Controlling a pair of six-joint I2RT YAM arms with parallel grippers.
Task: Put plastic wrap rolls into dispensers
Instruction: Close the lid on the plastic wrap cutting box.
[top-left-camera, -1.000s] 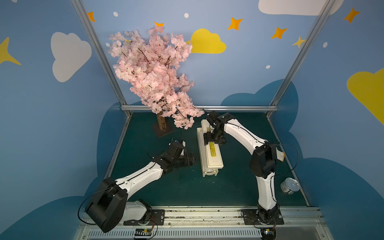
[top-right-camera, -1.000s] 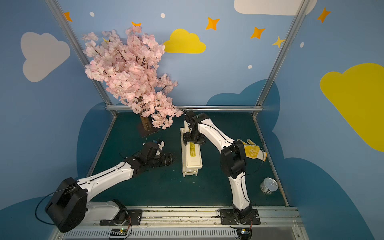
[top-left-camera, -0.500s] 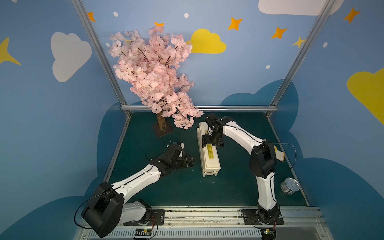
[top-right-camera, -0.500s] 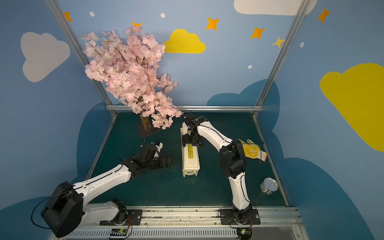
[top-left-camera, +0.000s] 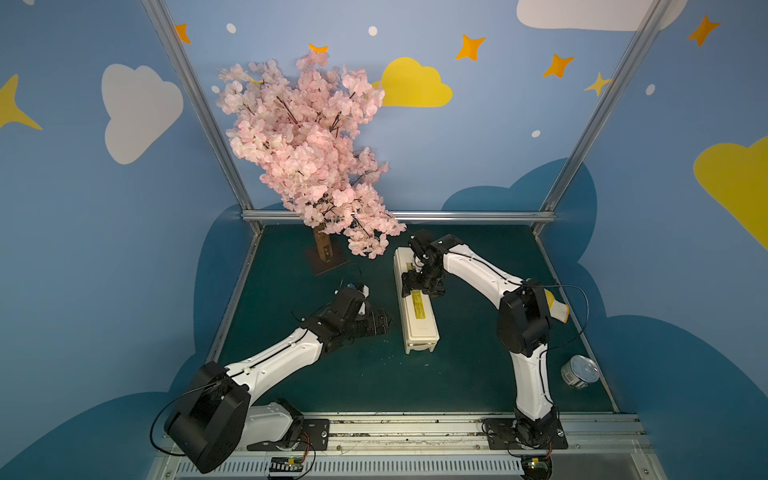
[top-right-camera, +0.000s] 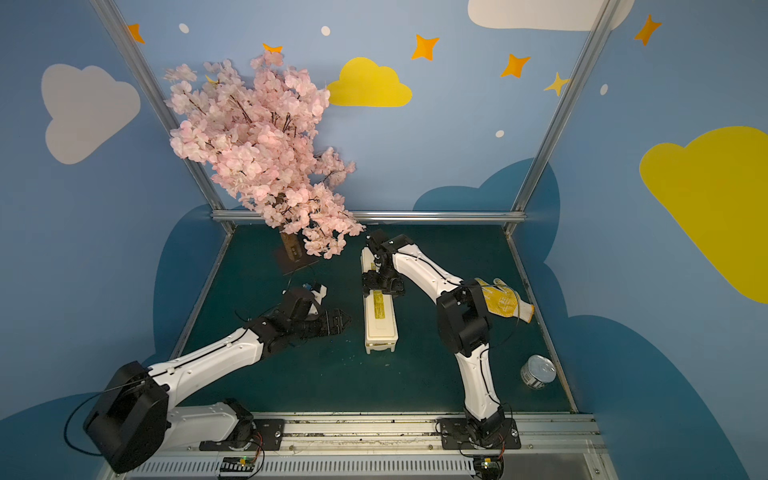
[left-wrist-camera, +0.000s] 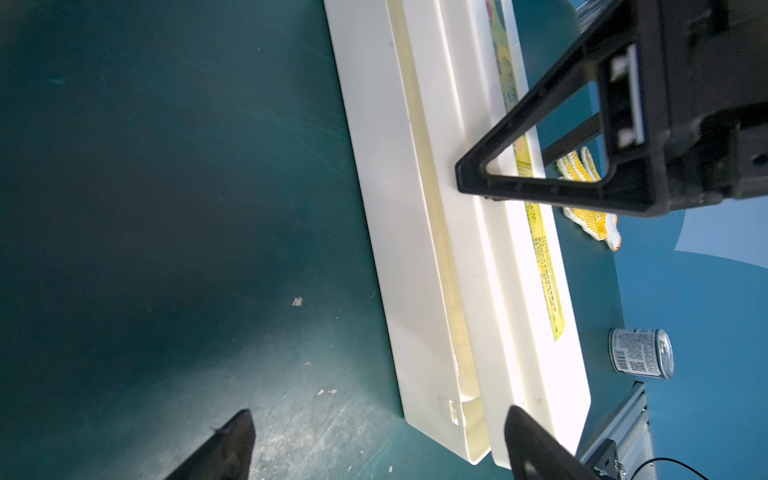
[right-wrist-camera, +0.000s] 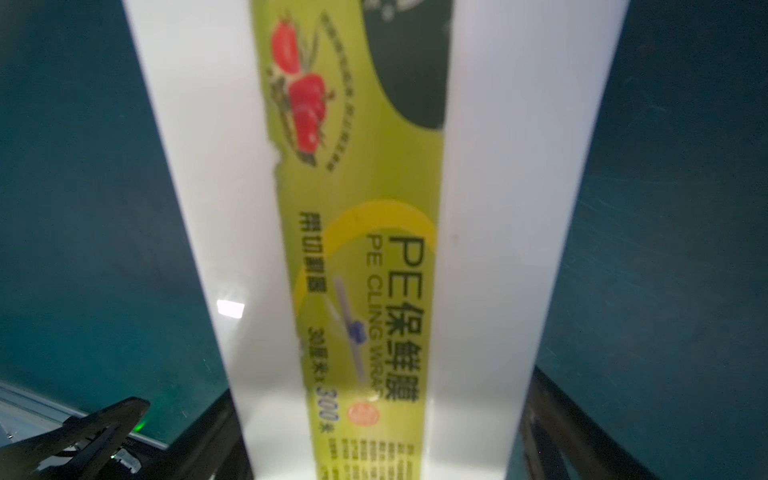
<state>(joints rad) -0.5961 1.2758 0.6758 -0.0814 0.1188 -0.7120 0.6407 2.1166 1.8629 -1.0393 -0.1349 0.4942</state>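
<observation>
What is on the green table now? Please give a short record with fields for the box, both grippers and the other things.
box: long, cream, lying flat, lid not fully down, yellow label on top
roll: not visible
right gripper: jaws wide, astride the box's far half; grip unclear
left gripper: open, empty, beside the box, apart from it
others: tin can, yellow glove, pink blossom tree
</observation>
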